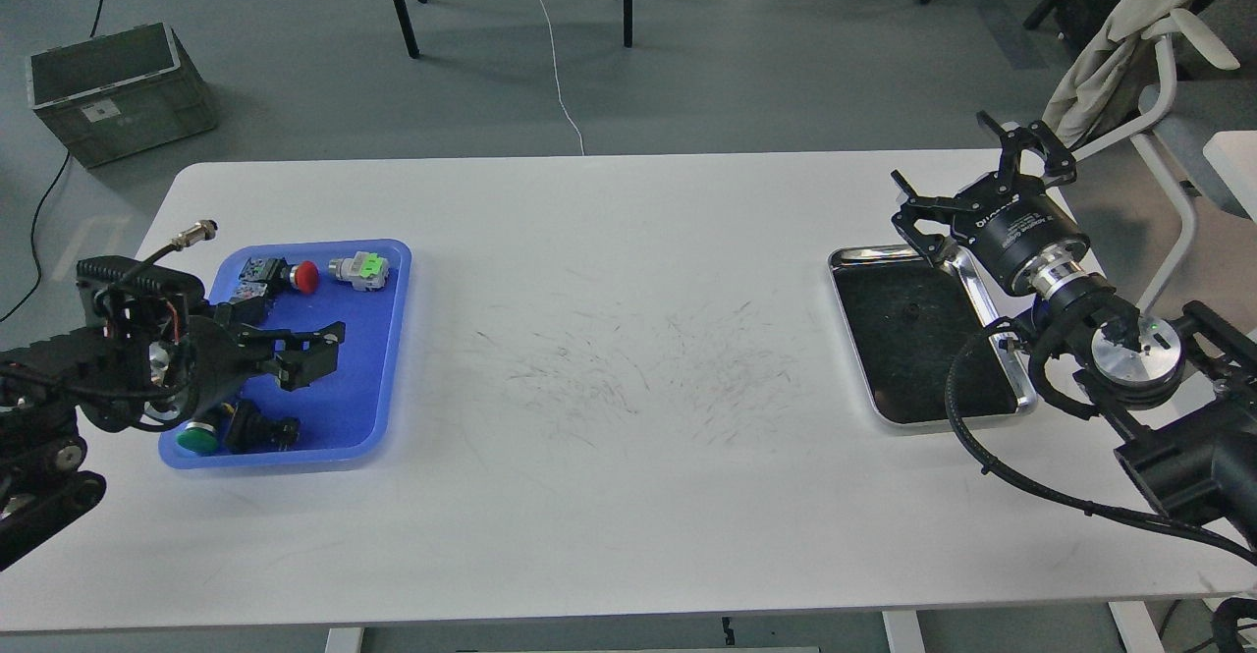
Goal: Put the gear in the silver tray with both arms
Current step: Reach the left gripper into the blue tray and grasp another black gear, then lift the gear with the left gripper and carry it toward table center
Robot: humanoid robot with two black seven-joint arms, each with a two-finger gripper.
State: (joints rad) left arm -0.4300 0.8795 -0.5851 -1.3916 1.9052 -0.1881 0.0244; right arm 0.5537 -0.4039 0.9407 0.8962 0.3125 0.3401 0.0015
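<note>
The small black gear does not show; the spot in the blue tray [388, 339] where it lay is covered by my left gripper [312, 353]. That gripper reaches in from the left, low over the middle of the blue tray, with its two fingers apart. The silver tray [884, 253] lies at the right of the table, its dark bottom bare except for a small dark speck [911, 310]. My right gripper [972, 191] is wide open and empty, high above the silver tray's far right corner.
The blue tray also holds a red push button [306, 277], a grey and green switch [360, 269], a green button [198, 437] and a black part [257, 427]. A chair [1159, 64] stands beyond the table's right end. A grey crate [118, 88] is on the floor at the far left.
</note>
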